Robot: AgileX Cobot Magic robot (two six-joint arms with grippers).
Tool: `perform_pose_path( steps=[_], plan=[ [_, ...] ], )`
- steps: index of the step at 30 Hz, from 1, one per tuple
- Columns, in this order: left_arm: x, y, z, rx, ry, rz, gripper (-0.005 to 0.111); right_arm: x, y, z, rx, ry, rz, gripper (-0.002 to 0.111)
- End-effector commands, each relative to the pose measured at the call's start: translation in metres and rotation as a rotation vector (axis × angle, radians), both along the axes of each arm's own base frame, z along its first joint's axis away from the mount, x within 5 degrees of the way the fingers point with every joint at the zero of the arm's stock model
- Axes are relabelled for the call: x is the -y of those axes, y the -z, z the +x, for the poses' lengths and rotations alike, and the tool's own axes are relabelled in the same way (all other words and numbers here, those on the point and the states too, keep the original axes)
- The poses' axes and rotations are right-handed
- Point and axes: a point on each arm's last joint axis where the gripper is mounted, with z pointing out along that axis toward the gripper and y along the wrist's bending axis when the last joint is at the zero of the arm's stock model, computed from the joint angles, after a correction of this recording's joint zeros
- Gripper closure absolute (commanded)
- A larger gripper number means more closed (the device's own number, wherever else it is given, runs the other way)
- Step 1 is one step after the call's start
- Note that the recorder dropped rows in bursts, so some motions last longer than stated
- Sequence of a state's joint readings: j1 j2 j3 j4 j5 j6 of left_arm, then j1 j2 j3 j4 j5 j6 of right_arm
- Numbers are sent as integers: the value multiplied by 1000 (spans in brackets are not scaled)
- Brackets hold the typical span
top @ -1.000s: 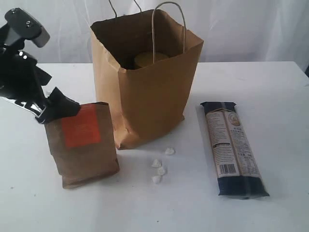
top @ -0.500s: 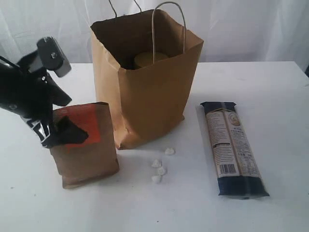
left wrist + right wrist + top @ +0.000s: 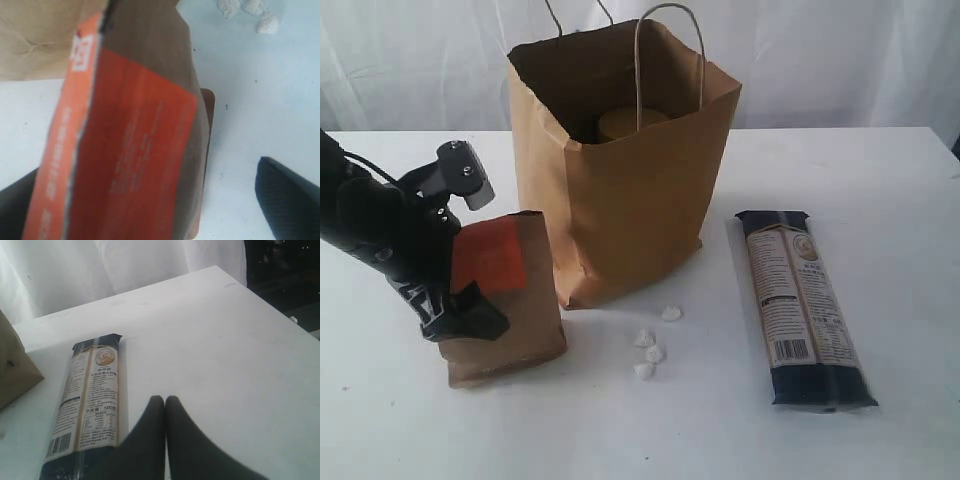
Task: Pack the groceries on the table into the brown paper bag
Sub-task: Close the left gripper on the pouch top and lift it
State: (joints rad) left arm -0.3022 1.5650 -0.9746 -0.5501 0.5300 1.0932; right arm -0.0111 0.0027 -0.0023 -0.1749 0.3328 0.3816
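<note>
The brown pouch (image 3: 515,325) with its orange label stands upright on the table (image 3: 880,200), just left of the brown paper bag (image 3: 630,200). My left gripper (image 3: 462,300) is open and straddles the pouch (image 3: 140,150). One finger (image 3: 475,315) lies across its front, with a gap between the pouch and the other finger (image 3: 290,200). A yellow-lidded jar (image 3: 630,122) shows inside the bag. The long dark pasta packet (image 3: 805,300) lies flat to the right. My right gripper (image 3: 165,401) is shut and empty, hovering beside the packet (image 3: 92,395); it is outside the exterior view.
Small white crumbs (image 3: 650,350) lie in front of the bag, between the pouch and the pasta packet. The bag's cord handles (image 3: 670,40) stand up above its open mouth. A white curtain hangs behind the table.
My left arm has swung down and to the right, from above the pouch's top corner to low around its body. The pouch, bag and pasta packet have not moved.
</note>
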Motion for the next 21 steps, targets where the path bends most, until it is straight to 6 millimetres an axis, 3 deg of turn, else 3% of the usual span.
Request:
perform_pose_path(
  steps=[1, 3, 8, 12, 15, 21],
  plan=[
    [2, -1, -2, -20, 15, -9, 7, 0, 0, 0, 12, -7, -11, 108],
    [2, -1, -2, -20, 15, -9, 17, 0, 0, 0, 12, -7, -11, 108],
    [0, 0, -1, -8, 23, 10, 67, 0, 0, 0, 12, -7, -11, 108],
    [0, 0, -1, -8, 23, 10, 95, 0, 0, 0, 12, -7, -11, 108],
    [0, 0, -1, -8, 23, 10, 106, 0, 0, 0, 12, -7, -11, 108],
    [0, 0, -1, -6, 22, 10, 107, 0, 0, 0, 12, -7, -11, 108]
  ],
)
